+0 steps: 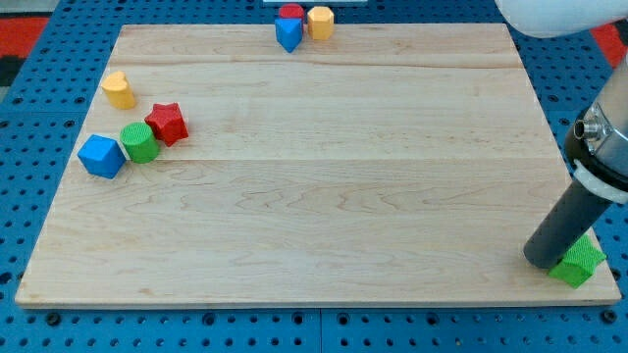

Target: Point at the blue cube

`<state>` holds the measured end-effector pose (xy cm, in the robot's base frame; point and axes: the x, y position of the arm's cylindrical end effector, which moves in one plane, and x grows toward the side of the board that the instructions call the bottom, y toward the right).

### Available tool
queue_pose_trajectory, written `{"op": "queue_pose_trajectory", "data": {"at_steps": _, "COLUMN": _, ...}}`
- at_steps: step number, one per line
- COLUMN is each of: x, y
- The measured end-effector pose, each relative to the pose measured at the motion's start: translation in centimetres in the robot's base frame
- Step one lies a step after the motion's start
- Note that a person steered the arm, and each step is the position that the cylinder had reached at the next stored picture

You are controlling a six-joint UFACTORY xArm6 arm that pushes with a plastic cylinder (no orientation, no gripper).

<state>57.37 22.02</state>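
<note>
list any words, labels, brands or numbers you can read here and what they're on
None: no text, label, brand or number shows anywhere in the view.
The wooden board, the blue cube, the other coloured blocks and the dark rod ending at my tip are all unmarked.

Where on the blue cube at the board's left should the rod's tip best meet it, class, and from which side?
No pincer here, so it is touched, not gripped. My tip sits at the view's bottom right beside a green block. The blue cube has a green cylinder against its right side, so I would probably come from the view's bottom, along bare wooden board, to its open lower face.
</note>
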Motion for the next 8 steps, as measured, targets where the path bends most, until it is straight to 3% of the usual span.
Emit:
{"op": "queue_pose_trajectory", "data": {"at_steps": 2, "x": -1.7, "y": -6.8}}
{"op": "queue_pose_trajectory", "data": {"at_steps": 8, "x": -6.7, "y": -40.5}}
